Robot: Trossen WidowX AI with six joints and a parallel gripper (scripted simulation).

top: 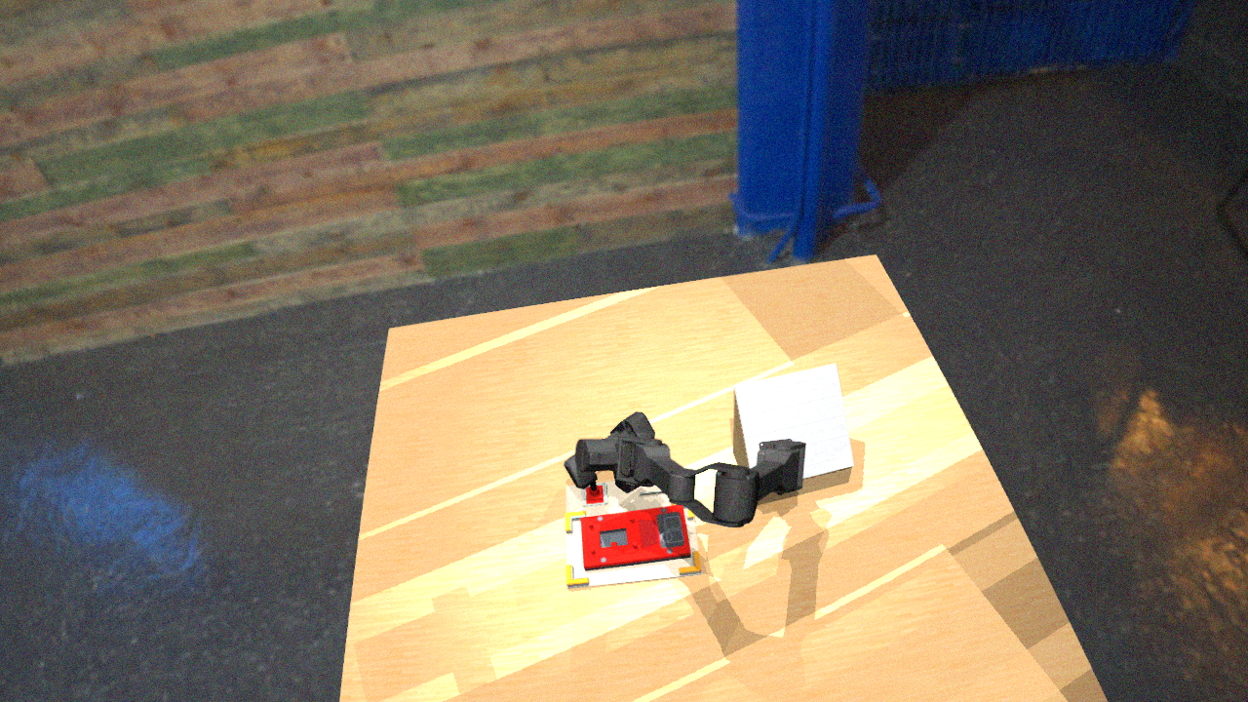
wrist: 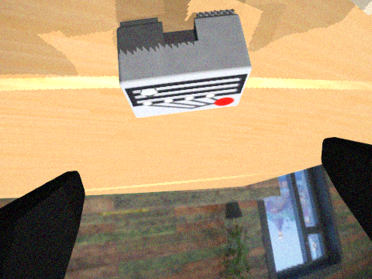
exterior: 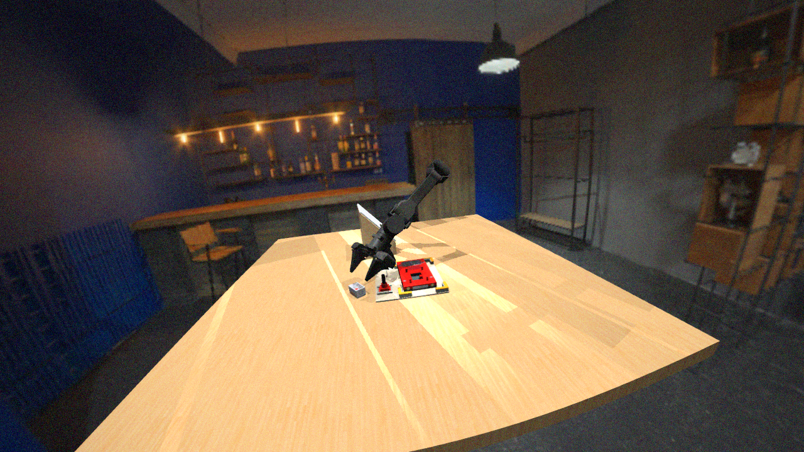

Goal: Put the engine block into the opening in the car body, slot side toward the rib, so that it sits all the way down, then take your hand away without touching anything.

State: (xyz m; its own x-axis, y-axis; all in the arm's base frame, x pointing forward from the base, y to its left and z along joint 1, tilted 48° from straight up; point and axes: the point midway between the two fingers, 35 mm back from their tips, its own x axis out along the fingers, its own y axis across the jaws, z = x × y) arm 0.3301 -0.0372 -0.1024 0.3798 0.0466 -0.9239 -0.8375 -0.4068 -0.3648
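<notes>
The engine block (exterior: 357,289) (wrist: 186,58) is a small grey and white block. It appears to rest on the table just outside the tray, beside the red lever piece. In the wrist view its striped face with a red dot points toward the camera, and its slot is at the far side. My gripper (exterior: 360,275) (wrist: 203,167) is open and empty, its fingertips above and clear of the block. The block is hidden in the top view. The red car body (top: 643,551) (exterior: 424,280) lies flat on the tray, and its opening (top: 613,537) (exterior: 416,275) holds no block.
The white tray (top: 628,576) (exterior: 393,297) has yellow corner pieces around the car body. A small red piece with a black upright lever (top: 595,493) (exterior: 384,286) stands at its block side. A tilted white panel (top: 794,409) (exterior: 369,225) stands behind, close to the arm.
</notes>
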